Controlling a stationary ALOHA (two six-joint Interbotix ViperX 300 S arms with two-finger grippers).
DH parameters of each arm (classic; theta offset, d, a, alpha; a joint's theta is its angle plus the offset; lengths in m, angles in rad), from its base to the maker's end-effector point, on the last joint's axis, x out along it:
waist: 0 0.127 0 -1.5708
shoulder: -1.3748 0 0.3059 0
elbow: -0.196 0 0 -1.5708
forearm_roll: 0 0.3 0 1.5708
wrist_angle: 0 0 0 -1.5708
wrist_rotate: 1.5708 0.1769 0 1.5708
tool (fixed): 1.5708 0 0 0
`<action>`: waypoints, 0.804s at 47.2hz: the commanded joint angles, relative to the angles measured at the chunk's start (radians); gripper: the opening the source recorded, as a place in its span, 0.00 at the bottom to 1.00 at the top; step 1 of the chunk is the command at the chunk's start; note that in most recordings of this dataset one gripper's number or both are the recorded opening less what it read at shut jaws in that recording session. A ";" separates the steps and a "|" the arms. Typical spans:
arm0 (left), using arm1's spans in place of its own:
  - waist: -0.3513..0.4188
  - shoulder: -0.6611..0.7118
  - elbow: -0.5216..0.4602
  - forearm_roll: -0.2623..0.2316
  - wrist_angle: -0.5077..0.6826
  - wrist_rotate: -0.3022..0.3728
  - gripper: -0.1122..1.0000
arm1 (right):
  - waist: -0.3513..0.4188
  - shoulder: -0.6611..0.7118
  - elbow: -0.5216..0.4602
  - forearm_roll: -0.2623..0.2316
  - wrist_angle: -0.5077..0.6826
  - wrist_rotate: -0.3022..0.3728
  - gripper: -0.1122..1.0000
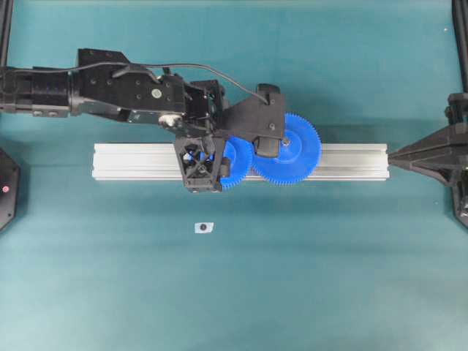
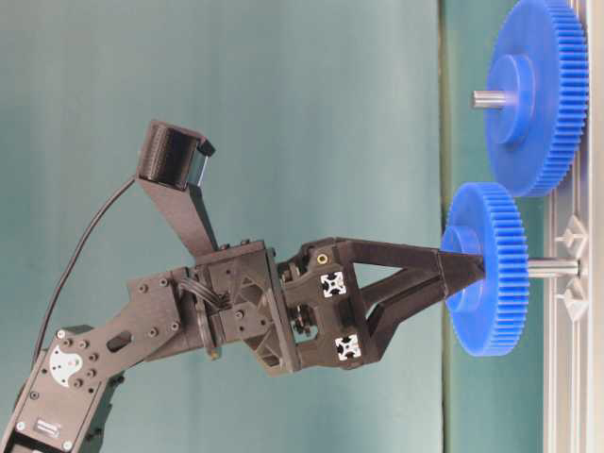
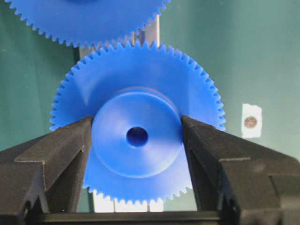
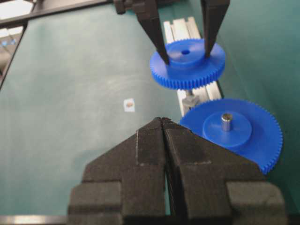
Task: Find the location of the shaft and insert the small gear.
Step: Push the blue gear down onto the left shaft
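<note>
The small gear [image 3: 136, 140], bright blue with a raised hub, hangs level a little above the aluminium rail [image 1: 131, 161]. My left gripper [image 3: 136, 127] is shut on it, with one black finger [image 3: 70, 145] pressed on each side of the hub. The table-level view shows the silvery shaft [image 2: 552, 268] running from the rail to the gear's [image 2: 491, 269] underside. Its tip does not show through the centre hole. From the right wrist the shaft [image 4: 190, 99] stands under the gear [image 4: 187, 63]. My right gripper [image 4: 161, 120] is shut and empty, off the rail's right end [image 1: 391, 155].
A larger blue gear [image 1: 289, 150] with a grey pin tip [image 4: 227, 121] sits on the rail just right of the small one, their teeth close together. A small white tag with a dark dot [image 1: 203, 227] lies on the teal table in front of the rail.
</note>
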 commanded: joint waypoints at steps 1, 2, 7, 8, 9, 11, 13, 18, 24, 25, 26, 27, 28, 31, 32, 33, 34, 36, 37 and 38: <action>0.009 -0.015 -0.017 0.008 -0.002 0.000 0.67 | -0.002 0.006 -0.011 0.002 -0.009 0.011 0.10; 0.009 -0.015 -0.017 0.008 -0.002 0.000 0.67 | 0.000 0.006 -0.009 0.000 -0.009 0.011 0.10; 0.003 -0.015 -0.018 0.008 0.000 -0.002 0.67 | 0.000 0.006 -0.011 0.002 -0.009 0.011 0.10; 0.002 -0.015 -0.020 0.008 0.000 -0.002 0.67 | -0.002 0.006 -0.011 0.002 -0.009 0.011 0.10; -0.002 -0.015 -0.020 0.008 0.000 -0.002 0.67 | -0.002 0.006 -0.009 0.002 -0.009 0.011 0.10; -0.005 -0.015 -0.021 0.008 0.000 -0.002 0.67 | 0.000 0.006 -0.009 0.002 -0.009 0.011 0.10; -0.008 -0.015 -0.021 0.008 0.000 -0.002 0.69 | 0.000 0.006 -0.009 0.002 -0.009 0.011 0.10; -0.017 -0.015 -0.025 0.008 0.002 -0.003 0.86 | 0.000 0.006 -0.009 0.002 -0.009 0.011 0.10; -0.023 -0.017 -0.034 0.008 0.008 -0.006 0.86 | -0.002 0.006 -0.009 0.002 -0.009 0.011 0.10; -0.025 -0.017 -0.037 0.008 0.008 -0.009 0.85 | 0.000 0.006 -0.009 0.002 -0.009 0.011 0.10; -0.025 -0.017 -0.038 0.008 0.008 -0.012 0.85 | 0.000 0.006 -0.009 0.002 -0.009 0.011 0.10; -0.025 -0.017 -0.040 0.008 0.009 -0.014 0.84 | 0.000 0.006 -0.009 0.002 -0.009 0.011 0.10; -0.025 -0.017 -0.043 0.008 0.011 -0.014 0.84 | 0.000 0.006 -0.009 0.002 -0.009 0.011 0.10; -0.025 -0.020 -0.048 0.008 0.015 -0.018 0.84 | -0.002 0.006 -0.011 0.002 -0.009 0.011 0.10; -0.025 -0.018 -0.049 0.008 0.018 -0.020 0.84 | 0.000 0.006 -0.011 0.002 -0.009 0.011 0.10; -0.026 -0.020 -0.052 0.008 0.023 -0.020 0.84 | -0.002 0.006 -0.011 0.002 -0.008 0.011 0.10; -0.026 -0.020 -0.055 0.008 0.028 -0.020 0.84 | -0.002 0.006 -0.011 0.002 -0.009 0.011 0.10; -0.029 -0.020 -0.061 0.008 0.038 -0.020 0.84 | -0.002 0.006 -0.009 0.002 -0.009 0.011 0.10; -0.031 -0.021 -0.064 0.008 0.044 -0.021 0.84 | 0.000 0.006 -0.011 0.002 -0.009 0.011 0.10; -0.032 -0.023 -0.067 0.008 0.049 -0.021 0.84 | -0.002 0.006 -0.011 0.002 -0.009 0.011 0.10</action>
